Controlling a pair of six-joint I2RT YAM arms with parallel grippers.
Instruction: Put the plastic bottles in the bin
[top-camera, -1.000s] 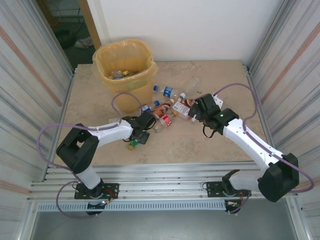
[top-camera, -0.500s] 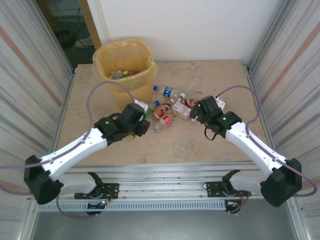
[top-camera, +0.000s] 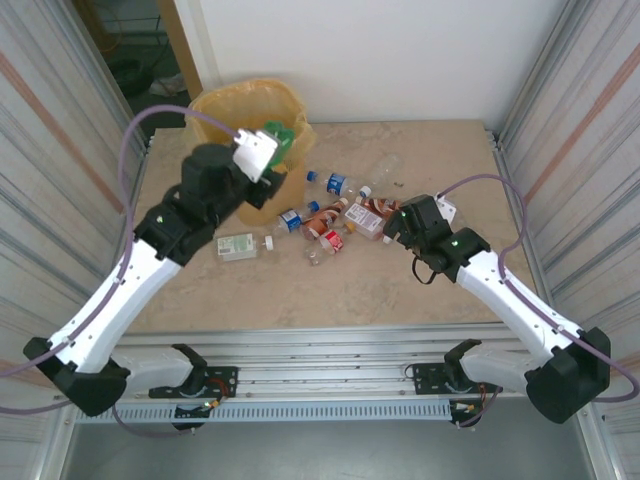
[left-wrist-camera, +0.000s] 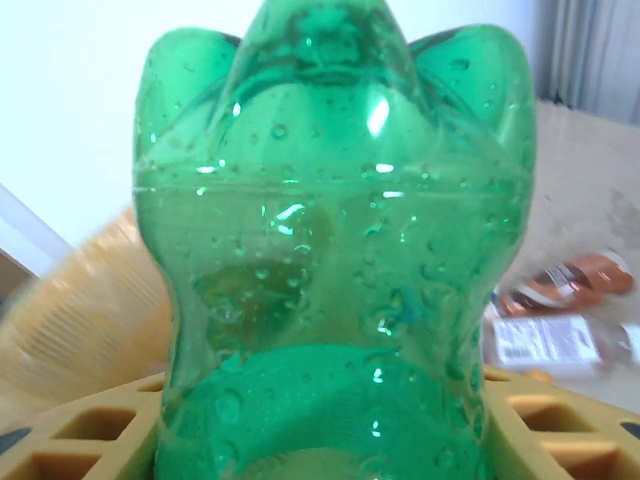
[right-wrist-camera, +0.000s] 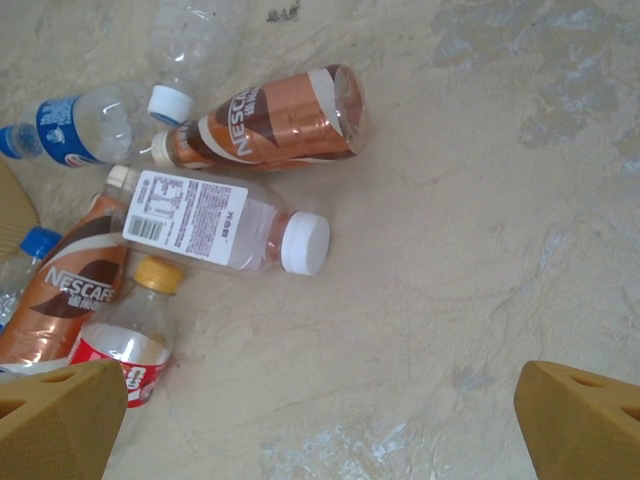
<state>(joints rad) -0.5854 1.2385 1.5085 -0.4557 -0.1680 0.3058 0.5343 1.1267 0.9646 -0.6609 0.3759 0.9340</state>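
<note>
On the pale marbled surface (top-camera: 400, 290) the tall yellow-orange bin (top-camera: 222, 97), latticed and lined with a yellowish bag, stands at the far left. The left hand (top-camera: 266, 148) clasps a translucent green bottle (left-wrist-camera: 330, 250) beaded with droplets, seemingly above the bin's rim. The right hand (top-camera: 394, 224) hovers wide open and empty over a brown-orange bottle (right-wrist-camera: 270, 125), a white-capped clear bottle (right-wrist-camera: 205, 225) and a blue-labelled bottle (right-wrist-camera: 75, 130).
</note>
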